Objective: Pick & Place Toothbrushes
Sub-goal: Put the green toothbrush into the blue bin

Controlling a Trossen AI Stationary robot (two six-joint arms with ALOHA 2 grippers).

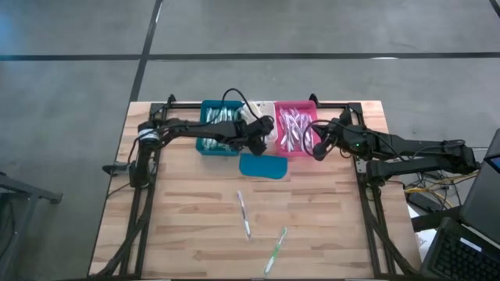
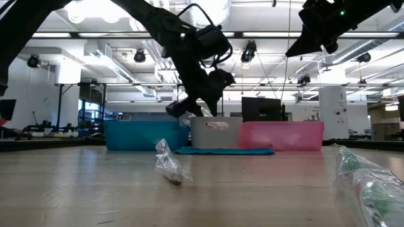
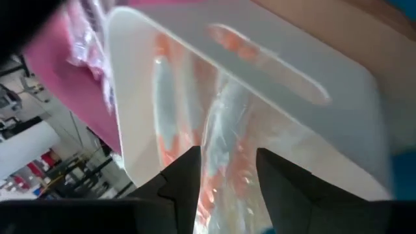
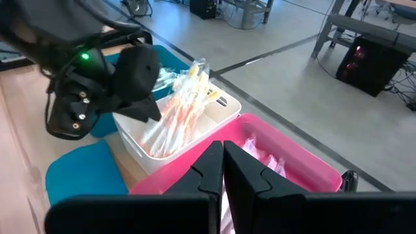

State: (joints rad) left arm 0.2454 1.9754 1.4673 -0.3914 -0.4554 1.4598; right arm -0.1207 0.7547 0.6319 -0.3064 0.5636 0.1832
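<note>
While most wrapped toothbrushes (image 1: pixel 293 129) fill the three far-edge bins, two lie mid-surface; left hand (image 1: pixel 256 140) apart over the white bin (image 4: pixel 179 130), right hand (image 1: pixel 319 148) together.

We see two toothbrushes lying loose on the bare wood. One wrapped toothbrush (image 1: pixel 244 215), white with a pinkish tint, lies near table centre, its long axis running roughly from 11 to 5 o'clock. The second toothbrush (image 1: pixel 276 250), green-accented in clear wrap, lies just beside it toward 4 o'clock, slanted from 1 to 7 o'clock; the two stay apart. The rest sit heaped at 12 o'clock: green-and-white toothbrushes in the teal bin (image 1: pixel 219 125), orange-accented ones in the white bin (image 4: pixel 175 120), pink-and-white ones in the pink bin (image 1: pixel 293 129).
</note>
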